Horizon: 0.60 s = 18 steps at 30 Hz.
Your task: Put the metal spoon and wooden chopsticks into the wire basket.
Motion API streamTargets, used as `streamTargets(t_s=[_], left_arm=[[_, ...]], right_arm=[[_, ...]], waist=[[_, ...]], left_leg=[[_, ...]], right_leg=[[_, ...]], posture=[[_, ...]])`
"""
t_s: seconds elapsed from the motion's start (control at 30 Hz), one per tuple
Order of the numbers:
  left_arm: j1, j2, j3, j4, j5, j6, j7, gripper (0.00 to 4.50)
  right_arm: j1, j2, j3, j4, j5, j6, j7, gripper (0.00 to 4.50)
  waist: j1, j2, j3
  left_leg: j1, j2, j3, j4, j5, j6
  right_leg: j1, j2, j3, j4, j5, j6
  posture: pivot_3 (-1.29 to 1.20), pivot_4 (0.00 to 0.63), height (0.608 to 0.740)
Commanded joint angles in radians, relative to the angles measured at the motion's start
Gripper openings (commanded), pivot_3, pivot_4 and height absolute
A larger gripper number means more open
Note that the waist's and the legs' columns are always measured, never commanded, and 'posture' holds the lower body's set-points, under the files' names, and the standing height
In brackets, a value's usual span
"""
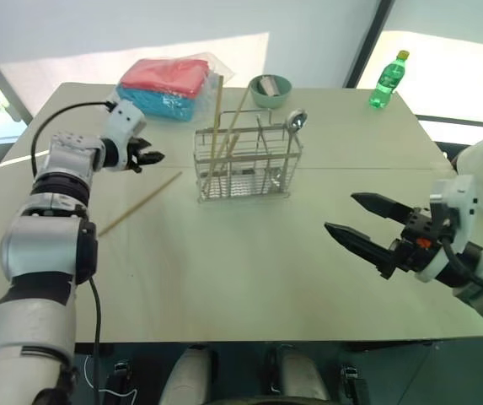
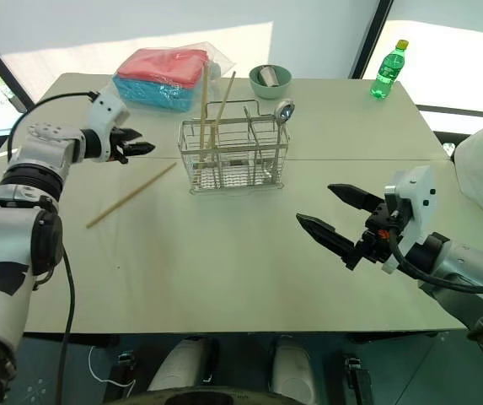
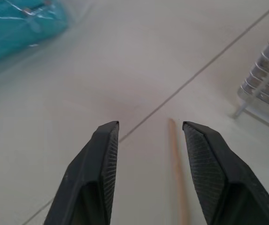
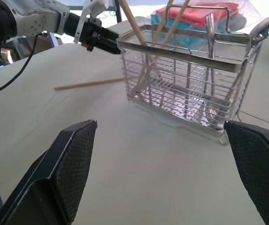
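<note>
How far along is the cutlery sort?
Done: the shiny metal spoon and several light wooden chopsticks stand in the silver wire basket. In hand: nothing; the left tool hangs open over the table, the right tool is open and empty. Left: one loose wooden chopstick lying on the pale table beside the basket.
</note>
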Motion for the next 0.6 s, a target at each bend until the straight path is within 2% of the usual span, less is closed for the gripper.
streamTargets(t_s=[0.03, 0.23, 0.53, 0.6], left_arm=[[0.013, -0.023, -0.044, 0.009, 0.043, 0.010, -0.001, 2.38], [0.043, -0.045, -0.089, 0.025, 0.089, 0.042, -0.006, 2.38], [0.053, -0.063, -0.119, 0.035, 0.131, 0.081, 0.062, 2.38], [0.053, -0.067, -0.119, 0.035, 0.132, 0.081, 0.069, 1.80]], right_arm=[[0.027, 0.007, -0.055, -0.051, 0.033, 0.001, -0.024, 4.50], [0.085, 0.006, -0.114, -0.084, 0.085, 0.012, -0.057, 4.50], [0.153, -0.022, -0.166, -0.112, 0.112, 0.016, -0.031, 4.50], [0.155, -0.027, -0.167, -0.110, 0.113, 0.014, -0.032, 4.50]], waist=[[0.000, 0.000, 0.000], [0.001, 0.000, 0.000], [0.001, 0.001, -0.004], [0.001, 0.002, -0.005]], left_leg=[[0.000, 0.000, 0.000, 0.000, 0.000, 0.000], [0.000, 0.000, 0.000, 0.000, 0.000, 0.000], [0.001, 0.001, 0.000, 0.001, 0.000, 0.001], [0.001, 0.001, 0.000, 0.001, 0.000, 0.001]], right_leg=[[0.000, 0.000, 0.000, 0.000, 0.000, 0.000], [0.000, 0.000, 0.000, -0.001, 0.000, 0.000], [0.001, 0.000, 0.000, -0.002, 0.000, 0.000], [0.002, 0.000, 0.000, -0.002, 0.000, 0.000]], posture=[[0.00, 0.150, 0.667], [0.00, 0.150, 0.667], [0.00, 0.150, 0.667], [0.00, 0.150, 0.667]])
